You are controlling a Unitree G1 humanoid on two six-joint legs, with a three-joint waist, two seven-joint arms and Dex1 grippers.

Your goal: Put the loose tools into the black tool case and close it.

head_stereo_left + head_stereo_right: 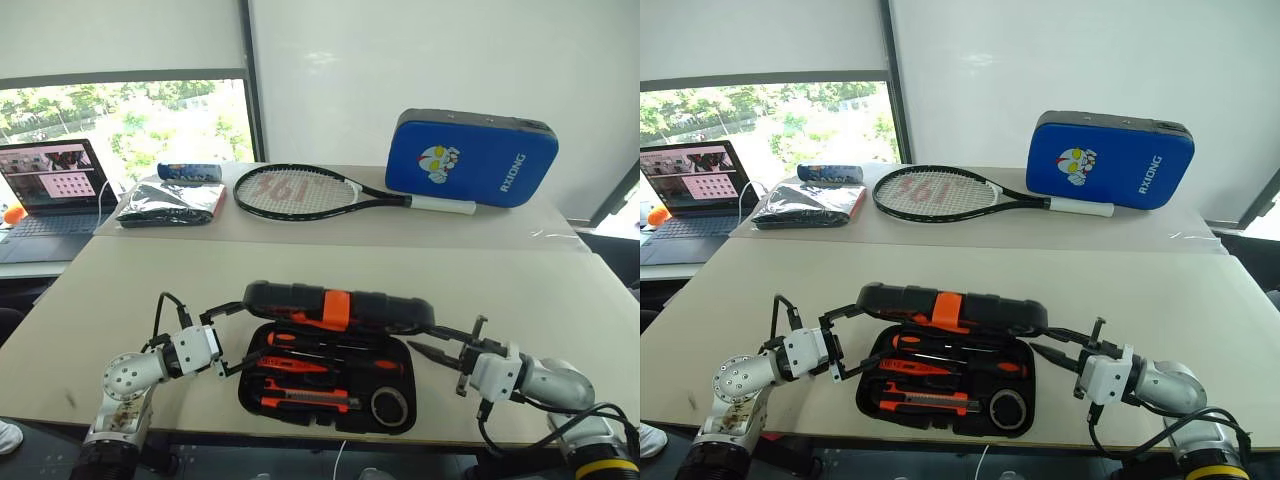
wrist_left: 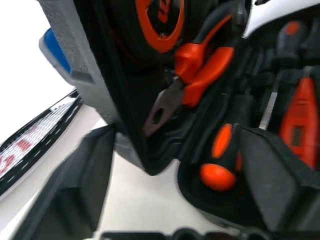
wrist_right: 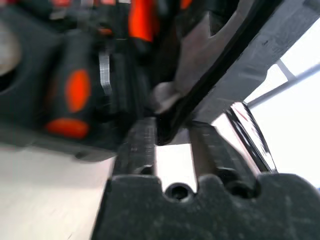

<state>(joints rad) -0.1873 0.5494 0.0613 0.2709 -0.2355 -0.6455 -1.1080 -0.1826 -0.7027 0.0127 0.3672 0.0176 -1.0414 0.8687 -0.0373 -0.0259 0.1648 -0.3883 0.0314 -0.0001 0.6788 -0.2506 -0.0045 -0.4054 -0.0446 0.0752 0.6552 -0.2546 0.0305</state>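
The black tool case (image 1: pixel 328 385) lies in the lower centre of the frame, near the front edge of the pale counter (image 1: pixel 330 275). Its long axis runs left to right across the picture, and its lid (image 1: pixel 338 306) is raised partway, its orange latch (image 1: pixel 337 309) facing the viewer. Inside the tray the tools lie lengthwise, parallel to that same axis. An orange-and-black screwdriver (image 1: pixel 335 343) sits toward the back, a second screwdriver (image 1: pixel 300 364) in the middle row, and the orange-black utility knife (image 1: pixel 305 401) along the front. The round grey roll of tape occupies the lower right corner of the tray. In the left wrist view a pair of orange-handled pliers (image 2: pixel 187 85) is clipped inside the lid.

At lower left, the left hand (image 1: pixel 232 342) points in toward the case's left end, its fingers spread wide on either side of the lid's corner. At lower right, the right hand (image 1: pixel 440 350) points in toward the case's right end, its fingers parted with the lid's edge between them; whether they press on it cannot be told.

Across the upper half of the frame, on the far counter, a tennis racket (image 1: pixel 300 191) lies with its handle pointing right toward a blue padded case (image 1: pixel 470 157). A laptop (image 1: pixel 50 190) stands open at the left edge.
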